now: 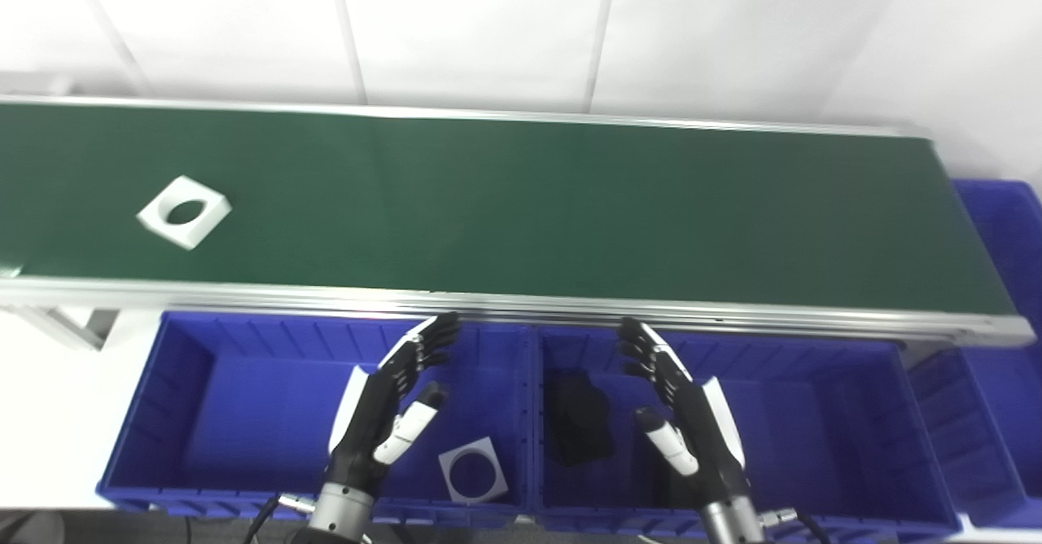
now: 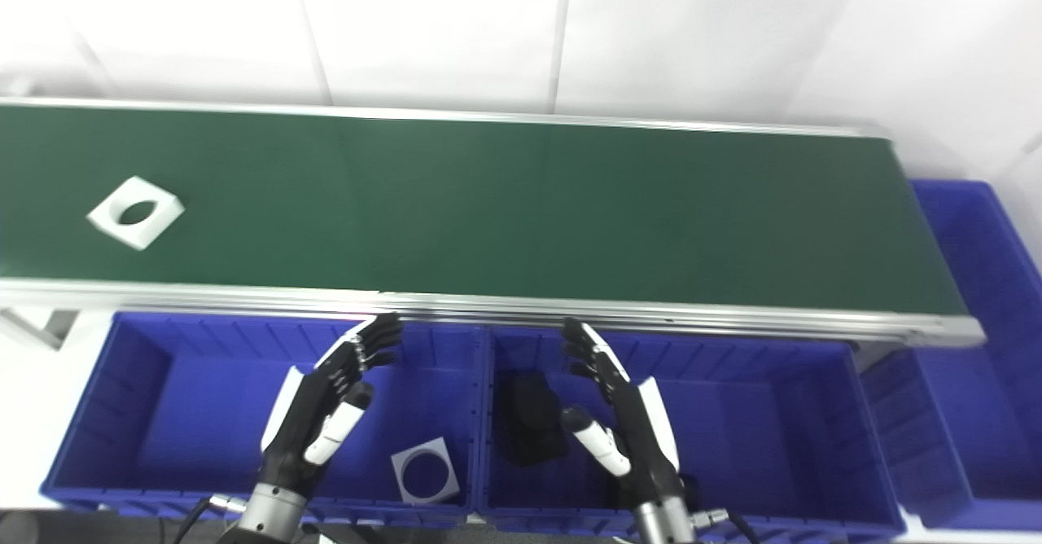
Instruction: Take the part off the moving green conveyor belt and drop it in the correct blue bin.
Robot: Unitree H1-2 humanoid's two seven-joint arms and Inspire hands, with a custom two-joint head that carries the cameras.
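Observation:
A white square part with a round hole lies on the green conveyor belt at its far left. My left hand is open and empty, held over the left blue bin. My right hand is open and empty, held over the middle blue bin. Both hands hover just in front of the belt's near rail, far to the right of the part.
A second white square part with a hole lies in the left bin. A black part lies in the middle bin. A third blue bin stands at the belt's right end. A white wall is behind the belt.

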